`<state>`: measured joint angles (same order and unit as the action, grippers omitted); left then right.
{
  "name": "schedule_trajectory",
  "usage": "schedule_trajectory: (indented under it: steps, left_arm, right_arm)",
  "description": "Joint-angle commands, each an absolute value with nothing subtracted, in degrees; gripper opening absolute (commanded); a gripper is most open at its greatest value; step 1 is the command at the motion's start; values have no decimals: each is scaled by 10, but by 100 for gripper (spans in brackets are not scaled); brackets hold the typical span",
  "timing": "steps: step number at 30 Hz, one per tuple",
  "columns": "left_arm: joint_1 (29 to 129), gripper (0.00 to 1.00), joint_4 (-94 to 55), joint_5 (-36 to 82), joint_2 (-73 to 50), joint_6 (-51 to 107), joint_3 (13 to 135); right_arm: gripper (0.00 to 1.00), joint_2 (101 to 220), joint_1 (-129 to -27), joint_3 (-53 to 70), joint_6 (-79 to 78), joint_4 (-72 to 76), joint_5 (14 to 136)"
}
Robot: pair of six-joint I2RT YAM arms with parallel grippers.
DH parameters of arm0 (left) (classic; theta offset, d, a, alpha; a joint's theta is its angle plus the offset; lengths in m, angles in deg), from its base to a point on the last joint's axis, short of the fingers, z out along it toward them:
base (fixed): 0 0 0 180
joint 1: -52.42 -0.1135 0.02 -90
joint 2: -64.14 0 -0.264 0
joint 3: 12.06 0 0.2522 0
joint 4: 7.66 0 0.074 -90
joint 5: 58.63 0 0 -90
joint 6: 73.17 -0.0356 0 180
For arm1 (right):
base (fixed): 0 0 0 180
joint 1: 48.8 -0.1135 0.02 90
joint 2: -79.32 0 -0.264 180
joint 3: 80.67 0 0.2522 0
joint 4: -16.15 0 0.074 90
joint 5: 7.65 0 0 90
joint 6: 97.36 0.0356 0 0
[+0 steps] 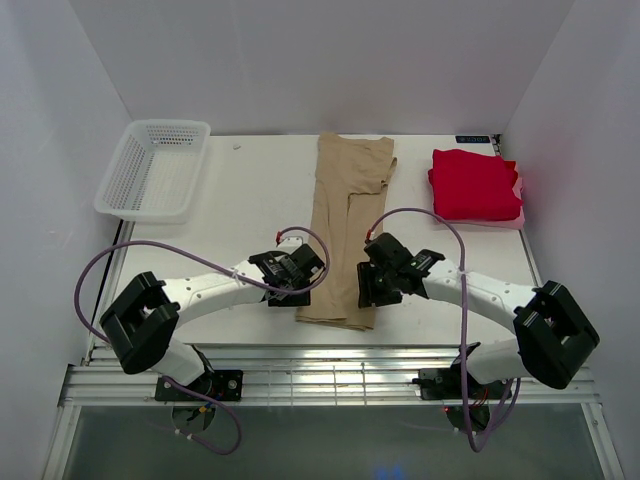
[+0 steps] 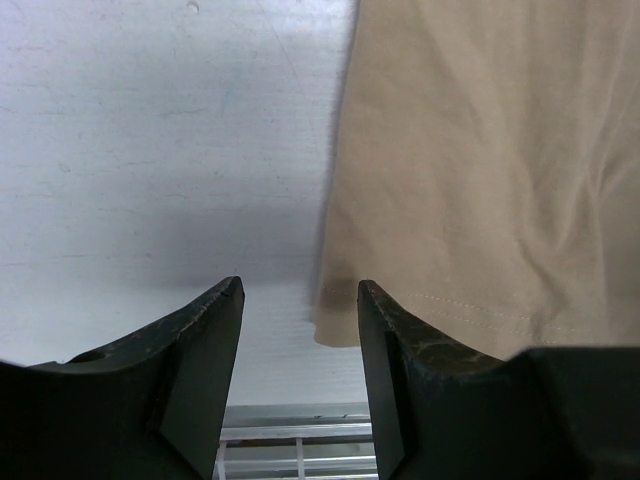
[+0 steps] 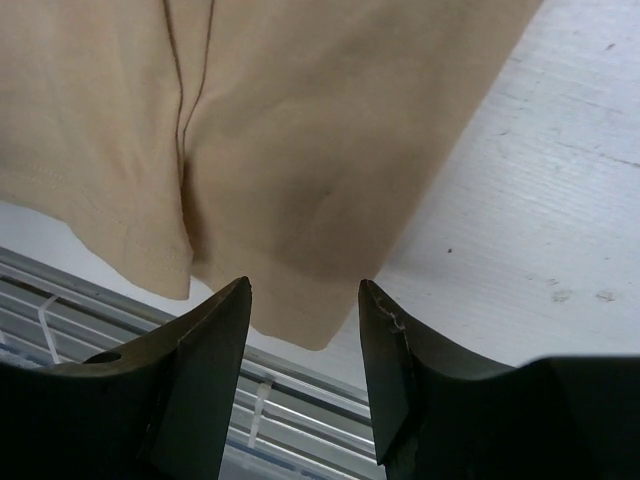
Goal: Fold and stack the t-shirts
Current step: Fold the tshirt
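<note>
The tan-beige t-shirt (image 1: 345, 205) lies folded into a long narrow strip down the middle of the table, its hem at the near edge. The bright red t-shirt (image 1: 474, 184) sits folded at the back right. My left gripper (image 1: 297, 286) hovers open at the strip's near left corner; in the left wrist view the tan shirt (image 2: 480, 170) has that corner just beyond the gap of the left gripper (image 2: 300, 290). My right gripper (image 1: 378, 286) is open over the near right corner; the right wrist view shows the tan shirt (image 3: 300, 130) hem past the right gripper (image 3: 303, 290). Neither holds cloth.
A white mesh basket (image 1: 152, 170) stands at the back left. A metal rail (image 1: 320, 380) runs along the table's near edge, just below the shirt's hem. White walls enclose the table on three sides.
</note>
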<state>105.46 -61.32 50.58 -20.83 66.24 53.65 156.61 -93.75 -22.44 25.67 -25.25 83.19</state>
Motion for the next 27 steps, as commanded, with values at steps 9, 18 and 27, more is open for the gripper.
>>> schedule_trajectory:
  steps: [9,18,27]
  left_arm:
    - [1054,60,-550,429,-178,675,473]
    - [1054,59,-512,396,-166,668,450]
    - [1054,54,-524,394,-175,677,442]
  right_arm:
    - [52,1595,-978,-234,281,-239,811]
    - [52,1575,-990,-245,298,-256,821]
    - [50,1582,-1003,-274,308,-239,814]
